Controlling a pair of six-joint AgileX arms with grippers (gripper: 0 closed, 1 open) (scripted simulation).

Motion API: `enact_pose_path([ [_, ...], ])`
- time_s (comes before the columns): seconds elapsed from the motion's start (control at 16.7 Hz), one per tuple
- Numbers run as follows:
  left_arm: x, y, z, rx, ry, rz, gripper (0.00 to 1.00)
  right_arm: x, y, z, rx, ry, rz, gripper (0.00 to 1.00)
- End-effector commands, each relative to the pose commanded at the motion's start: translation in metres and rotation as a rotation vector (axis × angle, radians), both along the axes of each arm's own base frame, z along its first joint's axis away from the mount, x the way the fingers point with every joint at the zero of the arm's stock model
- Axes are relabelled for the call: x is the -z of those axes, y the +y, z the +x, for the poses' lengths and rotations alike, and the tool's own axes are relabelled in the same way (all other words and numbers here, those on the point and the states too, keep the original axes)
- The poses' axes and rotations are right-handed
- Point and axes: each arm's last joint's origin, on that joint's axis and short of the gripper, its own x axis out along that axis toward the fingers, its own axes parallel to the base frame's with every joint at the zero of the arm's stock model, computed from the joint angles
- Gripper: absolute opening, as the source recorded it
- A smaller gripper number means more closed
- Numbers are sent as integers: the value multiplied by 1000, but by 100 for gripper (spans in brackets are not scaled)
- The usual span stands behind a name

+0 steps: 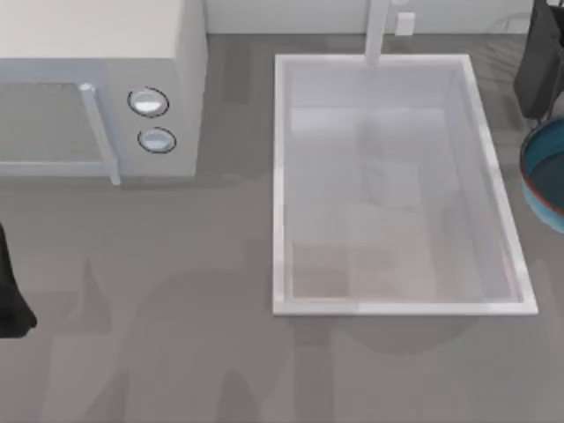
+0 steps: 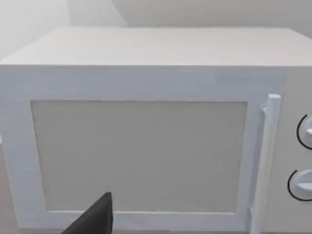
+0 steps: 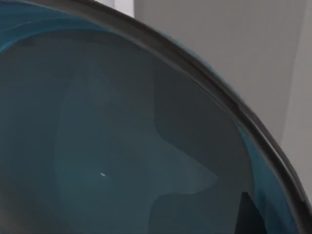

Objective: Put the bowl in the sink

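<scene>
The bowl [image 3: 122, 146], seen close up in the right wrist view, presents its teal-blue interior with a dark rim arcing across the picture. In the top view the bowl [image 1: 545, 172] is at the right edge of the table, just beside the sink's right rim and outside the basin, cut off by the picture edge. The right arm [image 1: 539, 62] is at the upper right corner, directly behind the bowl; whether its gripper is apart, together or clamped on the bowl cannot be told. The sink [image 1: 282, 176] is a white rectangular basin right of centre, with a white faucet post [image 1: 377, 31] at its far short side. The microwave [image 1: 189, 79] stands at the table's upper left, well apart from the sink, with two round knobs [image 1: 148, 101] on its front. The left arm [image 1: 11, 295] is parked at the left edge of the table, facing the microwave door [image 2: 139, 156]; a dark fingertip [image 2: 95, 219] shows in the left wrist view, and its state cannot be told.
</scene>
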Motion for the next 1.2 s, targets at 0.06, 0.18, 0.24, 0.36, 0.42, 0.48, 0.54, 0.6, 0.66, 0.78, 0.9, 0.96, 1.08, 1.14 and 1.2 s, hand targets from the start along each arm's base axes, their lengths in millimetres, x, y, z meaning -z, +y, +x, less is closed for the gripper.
enact_pose_path([
  [0.06, 0, 0, 0, 0, 0, 0, 100, -3, 0, -1, 0, -4, -1, 0],
  [0.18, 0, 0, 0, 0, 0, 0, 100, -4, 0, -1, 0, -4, -1, 0],
  [0.24, 0, 0, 0, 0, 0, 0, 100, -4, 0, -1, 0, -4, -1, 0],
  [0.36, 0, 0, 0, 0, 0, 0, 100, -2, 1, 0, -2, -1, 0, 0],
  [0.42, 0, 0, 0, 0, 0, 0, 100, -1, 2, 1, -5, -7, -4, 0],
  [0.48, 0, 0, 0, 0, 0, 0, 100, 0, 4, 2, -11, -19, -14, 0],
  [0.54, 0, 0, 0, 0, 0, 0, 100, 3, 8, 5, -20, -39, -27, 0],
  [0.6, 0, 0, 0, 0, 0, 0, 100, 5, 12, 8, -33, -64, -45, 0],
  [0.66, 0, 0, 0, 0, 0, 0, 100, 9, 18, 11, -49, -96, -66, 0],
  [0.78, 0, 0, 0, 0, 0, 0, 100, 18, 33, 19, -86, -180, -114, 0],
  [0.9, 0, 0, 0, 0, 0, 0, 100, 31, 52, 27, -126, -289, -168, 0],
  [0.96, 0, 0, 0, 0, 0, 0, 100, 38, 64, 31, -145, -351, -194, 0],
  [1.08, 0, 0, 0, 0, 0, 0, 100, 52, 88, 36, -176, -491, -240, 0],
  [1.14, 0, 0, 0, 0, 0, 0, 100, 59, 101, 37, -187, -568, -259, 0],
  [1.2, 0, 0, 0, 0, 0, 0, 100, 65, 114, 36, -193, -650, -275, 0],
])
